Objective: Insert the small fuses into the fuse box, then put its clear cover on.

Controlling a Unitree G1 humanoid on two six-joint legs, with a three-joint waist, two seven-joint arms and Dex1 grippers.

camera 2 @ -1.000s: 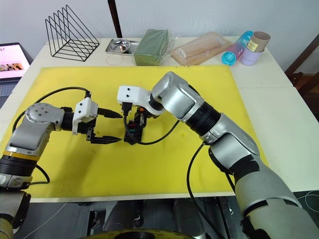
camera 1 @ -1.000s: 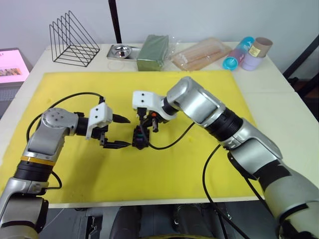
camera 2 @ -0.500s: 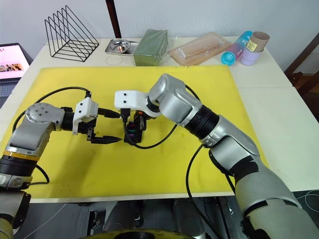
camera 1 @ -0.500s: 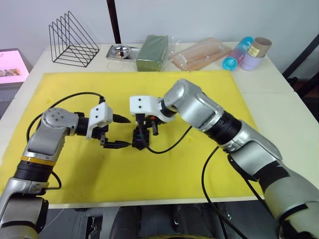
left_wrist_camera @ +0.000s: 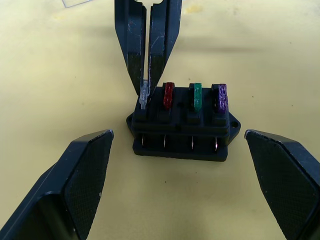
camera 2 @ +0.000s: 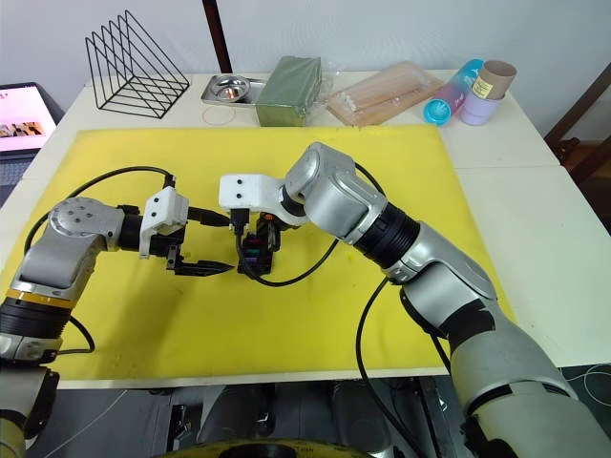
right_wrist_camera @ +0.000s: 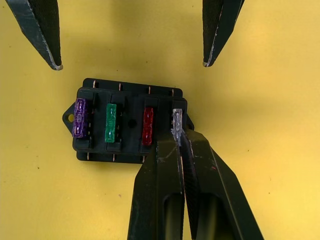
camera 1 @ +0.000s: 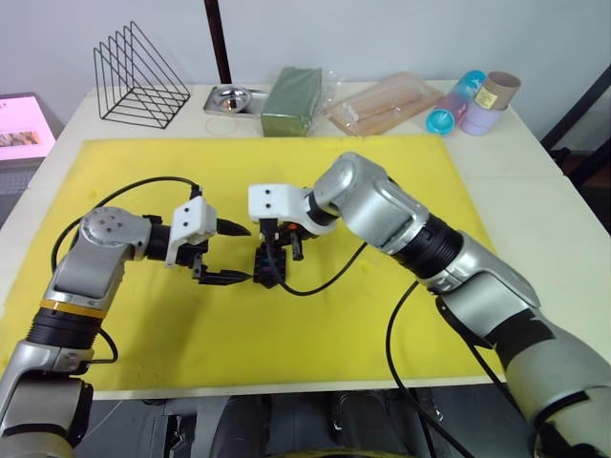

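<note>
Clear fuse between right hand fingertips

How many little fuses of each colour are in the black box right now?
Purple fuse: 1
Green fuse: 1
Red fuse: 1
Clear fuse: 1, pinched by the right pincer
Total: 4 fuses standing in the fuse box

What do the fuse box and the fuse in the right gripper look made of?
Fuse box: black moulded plastic, matte, by its crisp ribs and dull sheen. Clear fuse: translucent pale plastic; the box shows faintly through it. The right gripper pinches it.
</note>
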